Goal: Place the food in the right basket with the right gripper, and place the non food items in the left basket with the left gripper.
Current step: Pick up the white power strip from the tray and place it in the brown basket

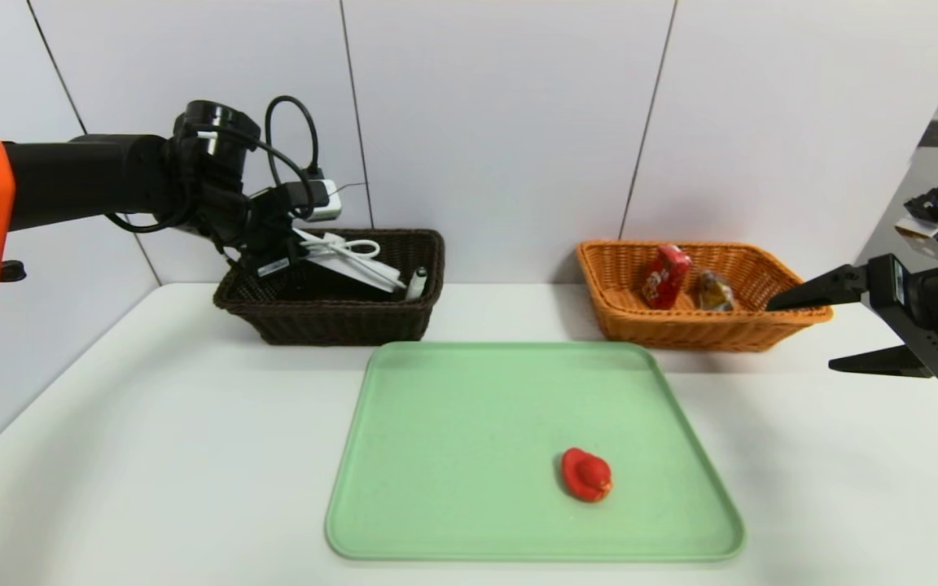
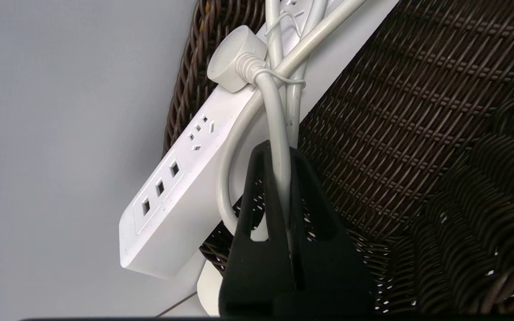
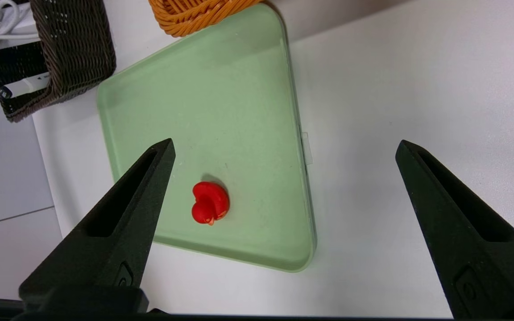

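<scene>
My left pincer (image 2: 283,178) is down at the back left part of the dark brown basket (image 1: 330,321), and it is squeezed tight on the white cord (image 2: 279,129) of the power strip (image 2: 172,196). The power strip lies tilted in that basket, with one end sticking up over the rim, and its cord is looped on top. A white marker (image 1: 417,284) with a black tip leans in the right end of the same basket. My right pincer (image 3: 283,178) hangs in the air off to the right side, above the white surface (image 1: 151,456), with its two fingers spread wide and nothing between them. The orange basket (image 1: 681,330) sits at the back right, and inside it I see the small red drink carton (image 1: 665,276) standing up and the clear packet of brown snack (image 1: 715,291) just beside it. The green tray (image 1: 453,456) lies in the middle of the surface, in front of both baskets. The little red rubber duck (image 1: 585,474) sits alone on the tray, toward its front right part.
</scene>
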Robot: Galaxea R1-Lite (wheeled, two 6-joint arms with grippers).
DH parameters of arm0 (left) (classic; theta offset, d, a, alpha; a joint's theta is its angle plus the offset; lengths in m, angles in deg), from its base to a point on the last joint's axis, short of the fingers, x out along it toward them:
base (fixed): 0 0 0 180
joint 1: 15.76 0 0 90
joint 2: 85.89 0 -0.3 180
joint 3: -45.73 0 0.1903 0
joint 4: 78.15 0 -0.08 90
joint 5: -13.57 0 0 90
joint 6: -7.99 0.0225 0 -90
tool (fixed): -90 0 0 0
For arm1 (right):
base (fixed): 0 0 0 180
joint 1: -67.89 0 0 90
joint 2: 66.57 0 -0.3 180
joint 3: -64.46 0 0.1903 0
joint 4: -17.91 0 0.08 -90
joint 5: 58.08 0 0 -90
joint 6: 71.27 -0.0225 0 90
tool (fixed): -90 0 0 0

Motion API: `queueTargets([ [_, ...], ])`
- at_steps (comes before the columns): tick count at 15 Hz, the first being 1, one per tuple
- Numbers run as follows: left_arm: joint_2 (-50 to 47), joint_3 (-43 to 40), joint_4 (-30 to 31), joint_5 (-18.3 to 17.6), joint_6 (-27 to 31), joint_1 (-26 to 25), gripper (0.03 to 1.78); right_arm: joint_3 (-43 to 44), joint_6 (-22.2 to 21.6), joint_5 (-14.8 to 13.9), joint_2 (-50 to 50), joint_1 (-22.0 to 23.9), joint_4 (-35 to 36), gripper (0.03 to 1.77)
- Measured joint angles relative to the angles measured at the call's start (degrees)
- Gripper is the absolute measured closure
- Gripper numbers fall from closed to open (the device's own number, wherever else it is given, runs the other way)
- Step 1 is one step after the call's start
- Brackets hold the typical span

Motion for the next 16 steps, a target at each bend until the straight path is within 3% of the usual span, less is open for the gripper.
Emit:
queueTargets([
  [1, 0.0, 0.0, 0.11, -0.02, -0.06, 0.07, 1.73, 0.0, 0.0, 0.0, 0.0, 0.02, 0.02, 0.09],
  [5, 0.0, 0.09, 0.41, 0.0, -0.17, 0.27, 1.1, -0.09, 0.01, 0.0, -0.02, 0.09, -0.04, 0.09],
  [10, -1.6, 0.3, 0.45, -0.37, -2.21, 0.57, 0.63, -0.09, -0.05, 0.0, -0.2, 0.41, -0.04, 0.09],
  [13, -5.18, 0.41, 0.17, -0.52, -9.68, 4.13, 0.46, -0.09, -0.07, 0.06, -0.2, 0.69, -0.02, 0.09],
  [16, -8.57, 0.37, -1.68, -0.63, -23.6, 10.78, 0.35, -0.09, -0.07, 0.06, -0.35, 0.77, -0.09, 0.09],
])
